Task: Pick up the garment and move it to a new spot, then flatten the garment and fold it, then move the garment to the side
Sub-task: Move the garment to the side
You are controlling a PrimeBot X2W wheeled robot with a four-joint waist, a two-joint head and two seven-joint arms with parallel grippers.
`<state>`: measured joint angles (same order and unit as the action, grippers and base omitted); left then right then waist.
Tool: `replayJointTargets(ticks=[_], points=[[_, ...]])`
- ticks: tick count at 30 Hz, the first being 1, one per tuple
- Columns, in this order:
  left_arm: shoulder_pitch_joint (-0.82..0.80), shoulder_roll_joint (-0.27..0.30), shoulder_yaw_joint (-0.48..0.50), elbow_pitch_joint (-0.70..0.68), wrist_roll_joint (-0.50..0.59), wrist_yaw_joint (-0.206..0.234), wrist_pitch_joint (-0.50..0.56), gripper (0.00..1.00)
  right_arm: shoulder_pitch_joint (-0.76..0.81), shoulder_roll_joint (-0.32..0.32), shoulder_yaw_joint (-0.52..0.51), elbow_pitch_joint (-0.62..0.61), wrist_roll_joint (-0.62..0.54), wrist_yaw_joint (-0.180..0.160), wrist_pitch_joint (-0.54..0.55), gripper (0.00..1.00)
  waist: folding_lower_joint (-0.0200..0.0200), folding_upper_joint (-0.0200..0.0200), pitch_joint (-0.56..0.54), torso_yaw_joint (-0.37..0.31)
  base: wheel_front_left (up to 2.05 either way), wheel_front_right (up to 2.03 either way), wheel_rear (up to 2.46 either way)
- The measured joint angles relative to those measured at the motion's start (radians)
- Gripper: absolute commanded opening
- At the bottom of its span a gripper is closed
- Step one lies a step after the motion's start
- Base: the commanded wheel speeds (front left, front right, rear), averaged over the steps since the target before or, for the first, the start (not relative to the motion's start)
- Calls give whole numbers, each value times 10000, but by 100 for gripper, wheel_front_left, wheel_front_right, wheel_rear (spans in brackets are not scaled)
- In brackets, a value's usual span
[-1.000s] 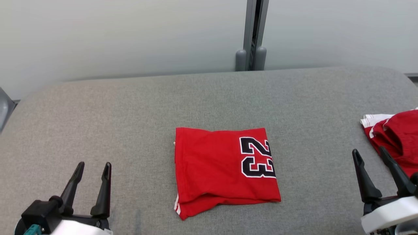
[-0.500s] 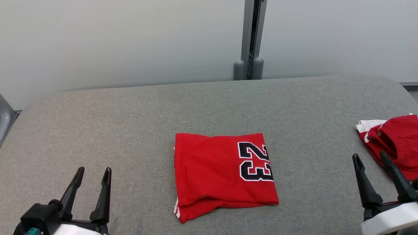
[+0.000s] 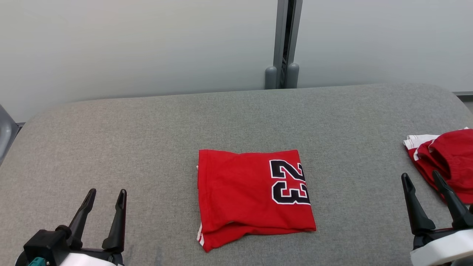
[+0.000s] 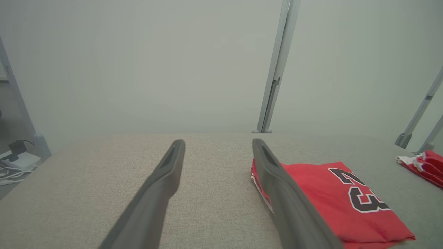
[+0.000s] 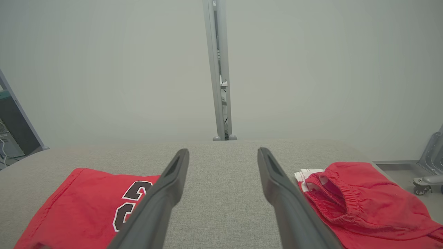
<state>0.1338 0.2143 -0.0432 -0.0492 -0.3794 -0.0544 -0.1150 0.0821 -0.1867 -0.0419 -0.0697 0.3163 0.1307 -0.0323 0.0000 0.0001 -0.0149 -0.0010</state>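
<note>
Left pincer (image 3: 107, 191), right pincer (image 3: 421, 174) released, empty; garment (image 3: 251, 195) at desk (image 3: 147, 140) centre could unfold if only top layer pinched.

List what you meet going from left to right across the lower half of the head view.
The robot's dark two-fingered left hand, open → the folded red fabric garment printed with a black 23 → the dark two-fingered right hand, open.
</note>
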Motion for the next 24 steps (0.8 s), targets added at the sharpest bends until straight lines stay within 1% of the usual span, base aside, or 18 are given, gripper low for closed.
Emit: replayJointTargets(ticks=[24], points=[[-159,65,-184,6,-86,75,-88,100,-4,38,-71,77,88,0,-29,100,0,0,123,89,0,0,0]])
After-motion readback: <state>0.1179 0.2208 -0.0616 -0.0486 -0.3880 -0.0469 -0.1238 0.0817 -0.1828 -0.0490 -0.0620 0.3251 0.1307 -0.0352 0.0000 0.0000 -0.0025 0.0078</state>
